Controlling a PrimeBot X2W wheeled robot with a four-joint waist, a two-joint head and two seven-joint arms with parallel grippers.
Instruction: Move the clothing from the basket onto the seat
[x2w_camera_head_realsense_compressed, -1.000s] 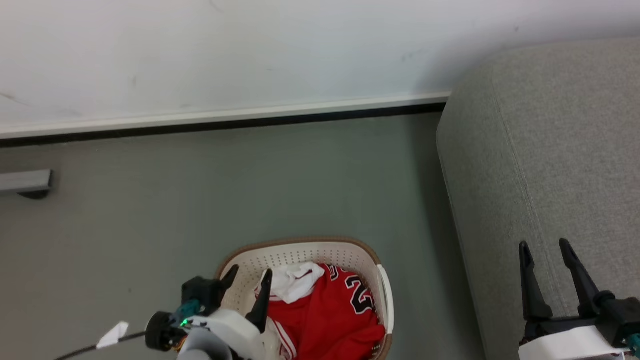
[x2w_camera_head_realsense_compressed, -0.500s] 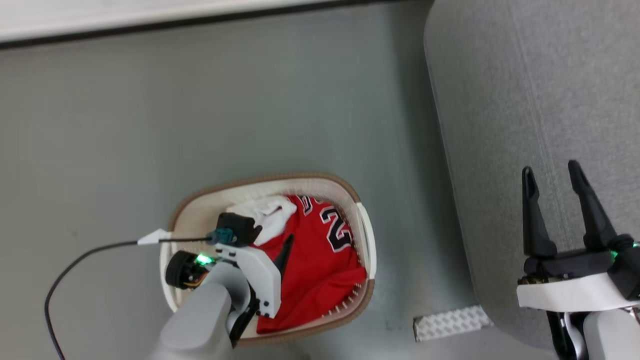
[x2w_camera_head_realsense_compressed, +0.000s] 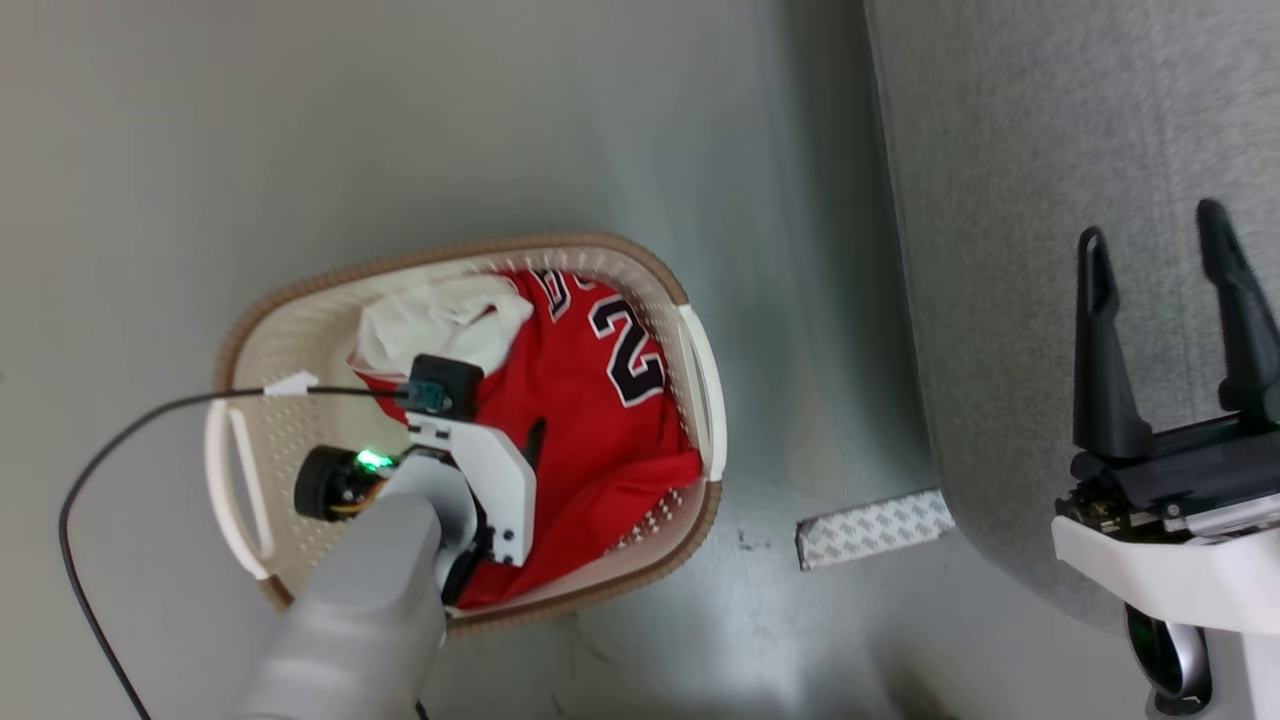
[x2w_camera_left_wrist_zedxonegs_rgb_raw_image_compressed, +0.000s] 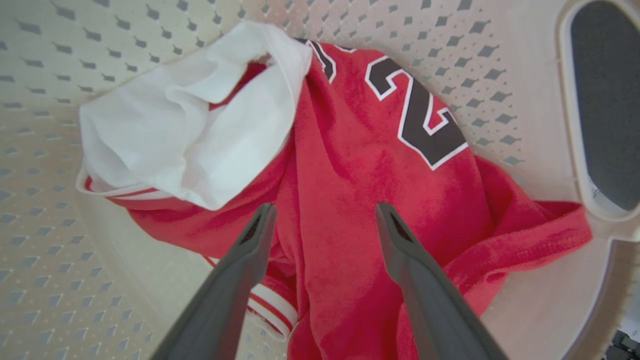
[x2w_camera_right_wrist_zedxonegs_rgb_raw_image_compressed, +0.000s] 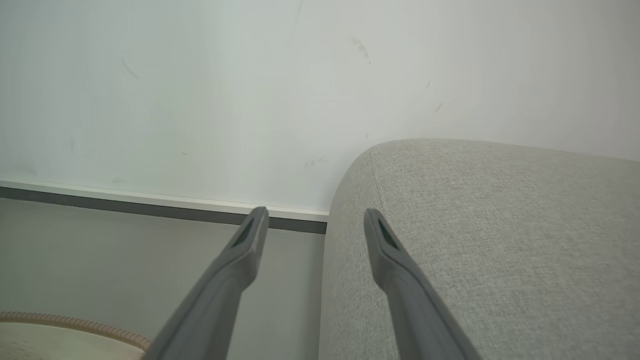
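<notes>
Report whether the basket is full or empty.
Partly full: a crumpled red jersey with white fabric lies in the basket, whose bare perforated floor shows beside it. The left end effector hangs open over it.

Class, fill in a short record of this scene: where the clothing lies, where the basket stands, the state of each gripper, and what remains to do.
Clothing: red jersey, crumpled in the basket
Basket: on the floor, beside the seat, not touching it
Left gripper: open, inside the basket, over the jersey
Right gripper: open, empty, above the seat
Remaining: jersey not yet gripped or moved
</notes>
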